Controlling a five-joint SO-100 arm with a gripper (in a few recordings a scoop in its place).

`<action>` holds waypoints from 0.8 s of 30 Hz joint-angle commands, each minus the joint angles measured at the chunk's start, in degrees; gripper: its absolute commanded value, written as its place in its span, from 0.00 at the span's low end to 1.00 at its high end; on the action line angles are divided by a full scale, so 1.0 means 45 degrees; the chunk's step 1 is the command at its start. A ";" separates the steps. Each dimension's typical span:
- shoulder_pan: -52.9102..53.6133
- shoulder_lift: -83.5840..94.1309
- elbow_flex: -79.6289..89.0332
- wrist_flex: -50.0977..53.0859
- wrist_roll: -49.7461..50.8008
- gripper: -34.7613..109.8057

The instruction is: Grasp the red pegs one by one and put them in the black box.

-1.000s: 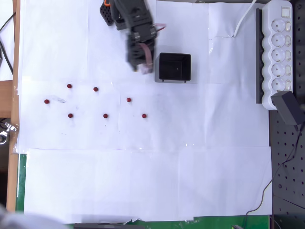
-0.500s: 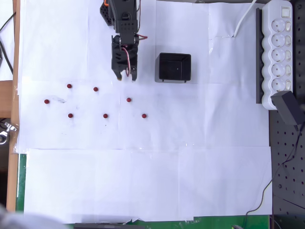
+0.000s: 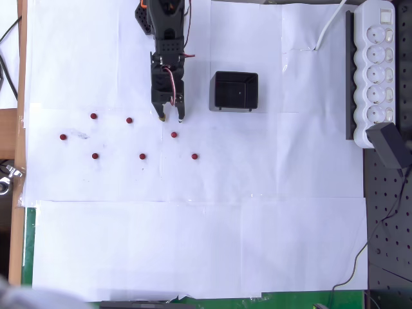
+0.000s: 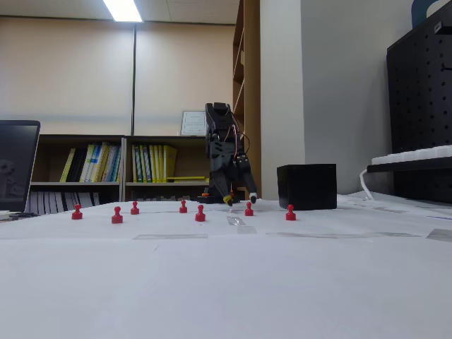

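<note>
Above the white paper (image 3: 193,244) near the top of the overhead view, the gripper (image 3: 170,118) points down toward the pegs, its two fingertips (image 3: 181,118) spread a little apart with bare paper showing between them. It holds nothing. In the fixed view the gripper (image 4: 239,201) hangs low with its tips just above the sheet, right behind one peg.

Seven red pegs (image 3: 141,156) stand upright on the paper in the overhead view, in a loose band below the gripper. The nearest one (image 3: 174,134) sits just below the fingertips, apart from them; another (image 3: 129,120) lies to the left, and one (image 3: 194,156) lower right. The fixed view shows the same pegs (image 4: 116,215) in a row across the sheet.

The black box (image 3: 235,91) stands to the right of the gripper, near but not touching, open side up; its inside looks dark. In the fixed view the box (image 4: 306,186) sits right of the arm.

A white power strip (image 3: 376,64) lies along the right edge, well apart. Below the pegs the paper stretches wide and bare.
</note>
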 commanded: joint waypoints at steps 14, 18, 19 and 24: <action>-0.0469 0.2812 0.0391 -0.5059 0.1680 0.36; -0.0410 0.3496 0.1016 -0.5117 0.1348 0.36; -0.0410 0.3652 0.1133 -0.5195 0.1270 0.36; -0.0449 0.4414 0.1660 -0.5508 0.1152 0.36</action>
